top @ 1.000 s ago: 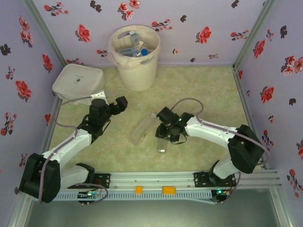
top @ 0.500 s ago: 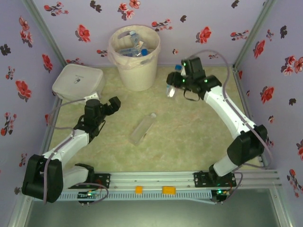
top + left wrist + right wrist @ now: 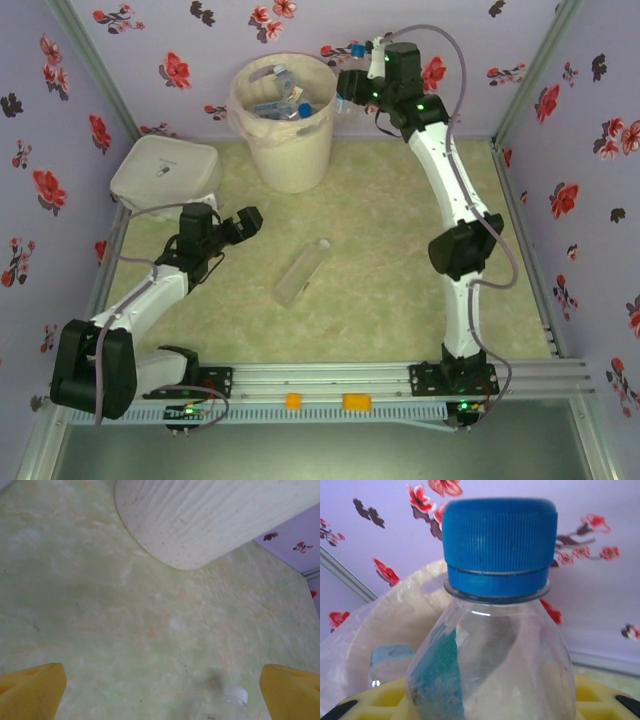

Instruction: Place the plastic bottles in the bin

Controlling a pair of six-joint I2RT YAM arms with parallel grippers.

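Over the last second the right arm has swung up from the middle of the bench to the back wall, carrying one bottle with it. The left arm has barely shifted.

Nearest, the left tool [image 3: 243, 224] hangs low over the green marbled bench [image 3: 400, 260], its yellow fingers [image 3: 30, 692] spread wide with nothing between them. Just ahead of it lies a clear plastic bottle with a white cap [image 3: 302, 272], on its side and apart from everything else. It looks empty, so it is probably light, thin-walled and easy to dent, and being smooth and round it is likely to roll if nudged. The best hold would be across the middle of its body, square to its length, not at the tapering neck.

Further back on the left sits a flat white rounded-square box [image 3: 165, 172]. Beyond it stands the tall cream plastic bin [image 3: 290, 155] with its pale liner, several bottles [image 3: 275, 102] already lying inside.

Farthest, the right tool [image 3: 350, 88] is clamped on a clear plastic bottle with a blue screw cap [image 3: 495, 645], cap upward. It is held high just beside the bin's right rim, and seems not quite over the opening yet.
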